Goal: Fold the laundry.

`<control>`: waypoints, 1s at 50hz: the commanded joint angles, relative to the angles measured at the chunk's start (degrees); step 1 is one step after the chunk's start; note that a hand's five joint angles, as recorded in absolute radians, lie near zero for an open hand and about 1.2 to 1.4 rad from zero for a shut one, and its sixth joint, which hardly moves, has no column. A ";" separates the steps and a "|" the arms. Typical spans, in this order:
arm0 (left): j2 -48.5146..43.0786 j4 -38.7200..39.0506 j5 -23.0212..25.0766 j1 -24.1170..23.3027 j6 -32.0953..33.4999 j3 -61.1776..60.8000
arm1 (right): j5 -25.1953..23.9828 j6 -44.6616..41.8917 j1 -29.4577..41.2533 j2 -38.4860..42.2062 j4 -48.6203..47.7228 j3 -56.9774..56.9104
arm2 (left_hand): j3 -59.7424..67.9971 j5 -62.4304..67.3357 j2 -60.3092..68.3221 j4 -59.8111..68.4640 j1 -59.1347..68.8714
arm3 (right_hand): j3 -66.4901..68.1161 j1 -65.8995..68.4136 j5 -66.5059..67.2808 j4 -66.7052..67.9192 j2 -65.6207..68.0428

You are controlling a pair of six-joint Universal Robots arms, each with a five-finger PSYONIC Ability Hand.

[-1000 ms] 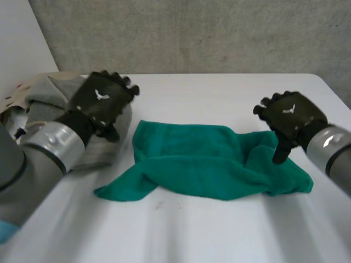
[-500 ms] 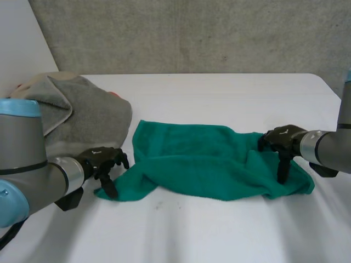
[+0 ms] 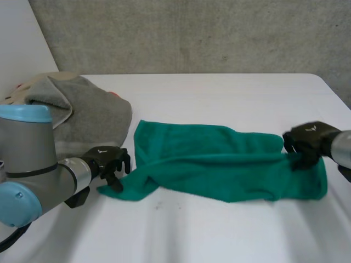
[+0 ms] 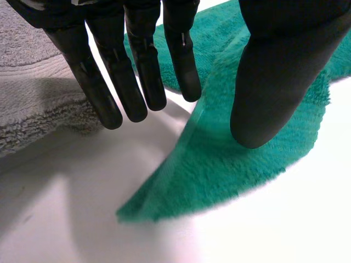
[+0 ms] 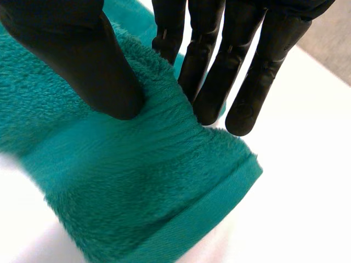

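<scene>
A green towel (image 3: 219,164) lies rumpled and stretched sideways across the white table (image 3: 219,230). My left hand (image 3: 104,160) is low at its near left corner. In the left wrist view this hand (image 4: 137,71) has straight fingers over bare table beside the towel (image 4: 241,170) edge, with the thumb over the cloth and a gap between. My right hand (image 3: 308,139) is at the towel's right end. In the right wrist view the right hand (image 5: 82,55) has its thumb pressed into a raised fold of the towel (image 5: 137,186), pinching it against the fingers behind.
A grey towel (image 3: 93,115) lies heaped at the table's back left, over some pale patterned cloth (image 3: 16,98). In the left wrist view the grey towel (image 4: 33,104) is close beside my left hand's fingers. A concrete wall stands behind the table.
My right hand has closed on the towel's right end and moved right, drawing that end outward. My left hand has stayed at the left corner, its fingers drawing in a little.
</scene>
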 commanded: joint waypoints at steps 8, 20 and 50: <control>0.72 0.07 -0.38 -3.84 0.04 -0.17 | 0.01 -9.67 -4.67 -8.02 4.71 11.45 | 31.69 31.91 31.68 31.78 31.74 | 12.28 23.79 13.99 11.99 12.88; 4.68 -0.19 -4.78 -4.20 2.49 0.10 | 0.09 -10.37 -4.76 -14.60 4.88 10.84 | 35.11 35.34 35.10 35.20 35.16 | 12.28 23.79 13.99 11.99 12.88; -2.71 39.26 -8.03 -5.26 19.11 42.61 | 16.00 4.56 5.88 -2.55 -49.05 -24.58 | 39.13 39.36 39.12 39.22 39.18 | 12.28 23.79 13.99 11.99 12.88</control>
